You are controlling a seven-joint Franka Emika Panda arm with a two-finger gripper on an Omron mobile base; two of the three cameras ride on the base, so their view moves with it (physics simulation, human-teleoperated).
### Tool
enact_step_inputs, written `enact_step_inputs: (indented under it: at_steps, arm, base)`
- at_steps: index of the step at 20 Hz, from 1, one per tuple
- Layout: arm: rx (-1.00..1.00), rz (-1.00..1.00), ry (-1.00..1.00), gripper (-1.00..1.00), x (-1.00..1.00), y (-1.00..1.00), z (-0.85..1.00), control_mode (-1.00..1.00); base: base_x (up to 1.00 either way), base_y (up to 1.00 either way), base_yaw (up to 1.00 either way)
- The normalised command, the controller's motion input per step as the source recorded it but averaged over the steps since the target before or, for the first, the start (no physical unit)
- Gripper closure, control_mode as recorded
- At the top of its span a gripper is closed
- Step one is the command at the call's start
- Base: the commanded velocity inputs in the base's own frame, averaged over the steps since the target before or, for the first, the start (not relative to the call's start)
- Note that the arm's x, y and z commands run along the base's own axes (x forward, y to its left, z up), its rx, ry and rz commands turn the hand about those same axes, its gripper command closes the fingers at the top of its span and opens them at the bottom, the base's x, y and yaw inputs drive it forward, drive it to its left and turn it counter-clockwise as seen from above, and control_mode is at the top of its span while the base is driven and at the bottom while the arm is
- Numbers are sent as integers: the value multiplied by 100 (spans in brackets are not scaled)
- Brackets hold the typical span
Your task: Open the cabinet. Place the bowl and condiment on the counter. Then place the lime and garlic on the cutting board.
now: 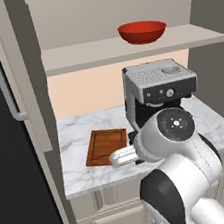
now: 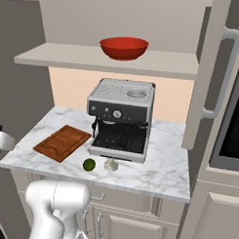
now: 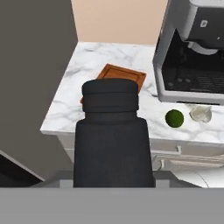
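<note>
Condiment [image 3: 113, 135] sits big in the lower middle of the hand view, black shaker with its narrower cap up, right in front of the camera. It looks pinched in the gripper, but the fingertips are hidden behind the bottle, so the grip is a judgement and not something seen. Shaker is off the shelf and not down on the counter [image 2: 164, 162] yet; it hangs out past the counter's front edge, left of the coffee machine [image 2: 122, 119].

Bowl [image 2: 123, 47], glossy red, is in the upper middle of both base views, on the cabinet's inner shelf [image 2: 104, 62]. Not moved yet.

Cabinet is open: one door [image 1: 20, 76] stands swung out at the left of the left base view, bar handle [image 1: 0, 76] showing; the other door [image 2: 213, 71] is at the right of the right base view.

Lime [image 2: 89, 164] and garlic [image 2: 111, 164] lie just beside each other on the marble near the front edge, below the coffee machine, lime to the left. Cutting board [image 2: 62, 142] is left of the machine, bare, apart from both.

Progress: opening done. Condiment half done, needs setting down. Bowl left. Lime and garlic to the board left.
</note>
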Motion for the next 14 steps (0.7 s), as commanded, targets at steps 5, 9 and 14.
enact_step_inputs:
  at_steps: [5, 9, 14]
  arm:
    - [3, 2, -15, 100, 0, -1, -77, -100]
    - [0, 15, -6, 100, 8, 0, -81, -100]
    - [0, 22, -15, 100, 27, 0, -75, -100]
  base:
    - [0, 0, 0]
    - [0, 0, 0]
    - [0, 0, 0]
